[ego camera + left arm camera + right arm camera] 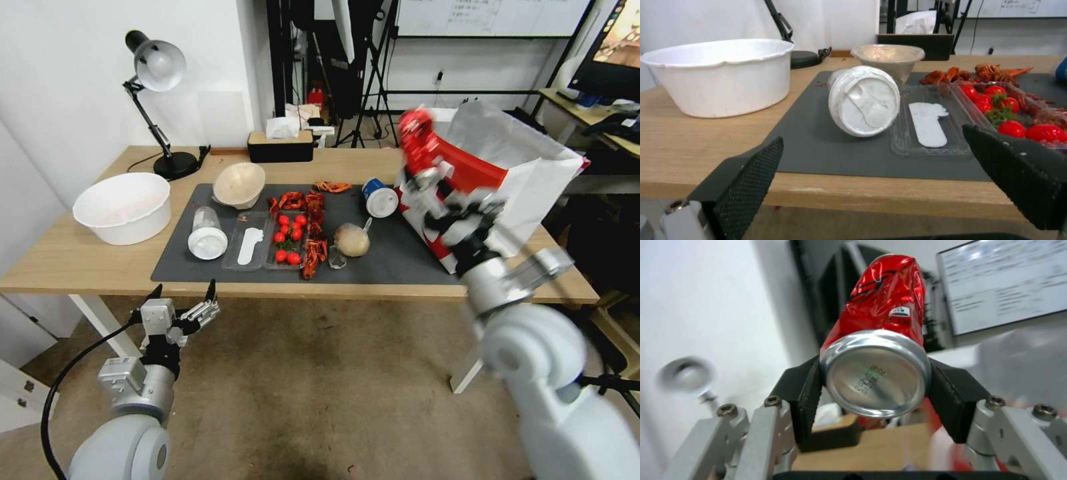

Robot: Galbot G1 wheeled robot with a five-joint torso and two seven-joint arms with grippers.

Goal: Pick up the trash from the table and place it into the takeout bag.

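1. An office corner: your table [80, 267] of light wood stands against a white wall, a grey mat [400, 260] across its middle, a desk lamp [157, 67] and a black tissue box [280, 147] at the back, tripods and a whiteboard behind.

2. Your right gripper [876, 386] is raised above the table's right end, jaws clamped on the base of the crumpled red can [882, 303], just beside the open mouth of the bag [527, 180].

3. The step in hand, by the look of it, is the carry: the can is lifted clear of the mat but not yet in the bag.

4. The next move calls for you to bring the can over the foil-lined opening and clear of the near rim before letting go; the bag leans and looks light, so a knock could tip it.

5. Your left gripper [183, 300] waits just in front of the table's front edge, fingers spread wide and holding nothing, facing the lidded cup [865, 100] that lies on its side on the mat.

6. Left to collect on the mat: the lidded cup, the beige bowl [239, 185], the paper ball [351, 240] and the blue cup [380, 198] on its side near the bag.

7. The white tub [122, 207] sits left of the mat; the tomato tray [287, 240] and the crayfish shells [313, 227] sit among them.
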